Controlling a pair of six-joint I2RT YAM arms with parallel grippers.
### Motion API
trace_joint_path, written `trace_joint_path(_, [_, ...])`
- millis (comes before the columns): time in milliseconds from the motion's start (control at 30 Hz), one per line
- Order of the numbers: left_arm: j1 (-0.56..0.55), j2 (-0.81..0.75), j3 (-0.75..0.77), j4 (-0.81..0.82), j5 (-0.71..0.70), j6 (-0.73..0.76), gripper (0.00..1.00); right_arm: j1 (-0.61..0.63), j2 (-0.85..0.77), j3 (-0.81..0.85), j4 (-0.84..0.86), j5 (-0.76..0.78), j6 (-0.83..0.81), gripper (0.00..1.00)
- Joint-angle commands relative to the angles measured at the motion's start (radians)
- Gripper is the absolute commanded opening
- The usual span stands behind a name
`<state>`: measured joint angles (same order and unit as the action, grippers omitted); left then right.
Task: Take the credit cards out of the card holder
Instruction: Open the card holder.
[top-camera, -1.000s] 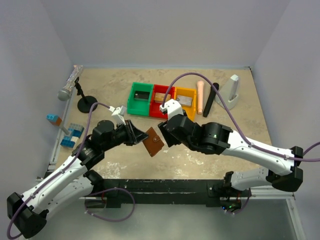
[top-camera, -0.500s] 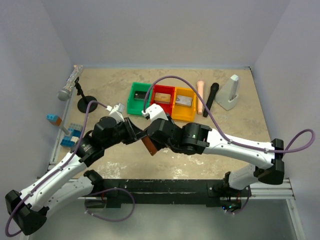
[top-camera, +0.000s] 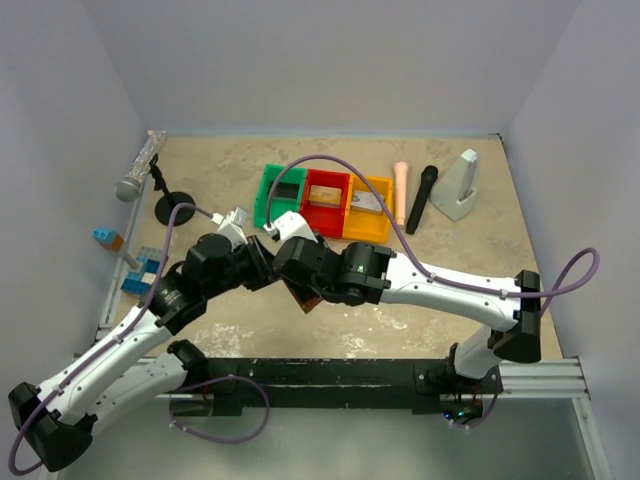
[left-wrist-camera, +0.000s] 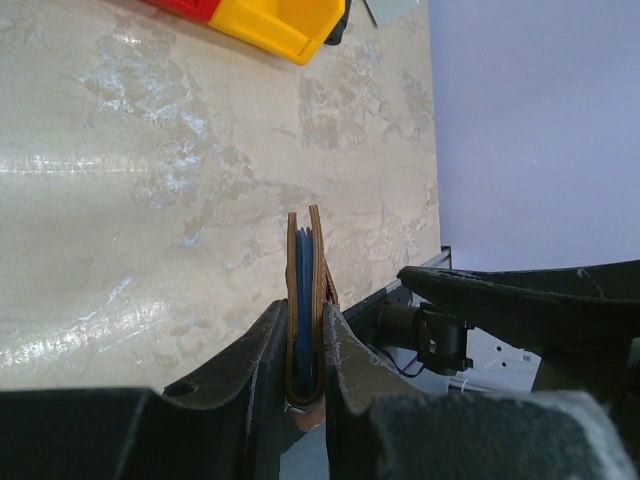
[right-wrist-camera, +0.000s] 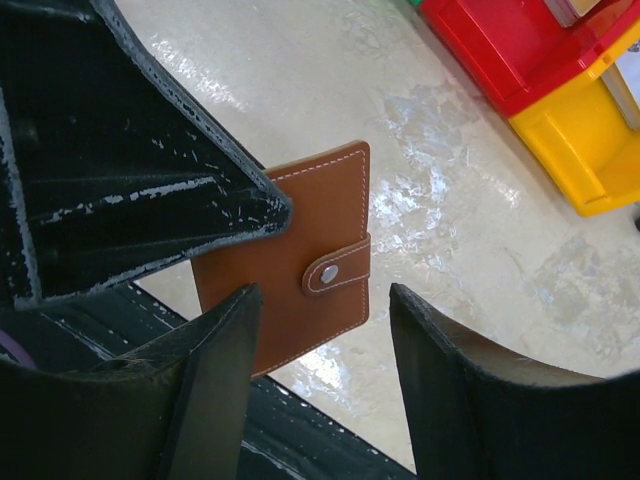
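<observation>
Left gripper (left-wrist-camera: 305, 352) is clamped on the closed card holder (right-wrist-camera: 305, 250), lifted off the table (top-camera: 220, 165) near its centre. Right gripper (right-wrist-camera: 322, 300) stands open just beside the holder's snap strap, gripping nothing.

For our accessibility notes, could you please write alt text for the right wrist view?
A closed brown card holder, snap fastened, is gripped at its left edge by the left gripper, while the open right gripper frames it. A red bin and a yellow bin sit at upper right.
</observation>
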<state>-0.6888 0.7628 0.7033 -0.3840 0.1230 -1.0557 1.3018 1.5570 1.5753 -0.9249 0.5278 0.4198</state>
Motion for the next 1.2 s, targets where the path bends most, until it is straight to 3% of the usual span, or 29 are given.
trace_joint_path(0, [-0.005,-0.028,0.051,0.023,0.029,-0.03,0.0,0.004,0.018,0.064,-0.029,0.009,0.017,0.57])
trace_joint_path(600, [-0.008,-0.059,0.051,0.025,0.041,-0.056,0.0,-0.009,0.153,0.17,-0.19,0.103,0.04,0.47])
trace_joint_path(1167, [-0.009,-0.083,0.047,0.042,0.056,-0.069,0.0,-0.016,0.184,0.143,-0.193,0.09,0.025,0.24])
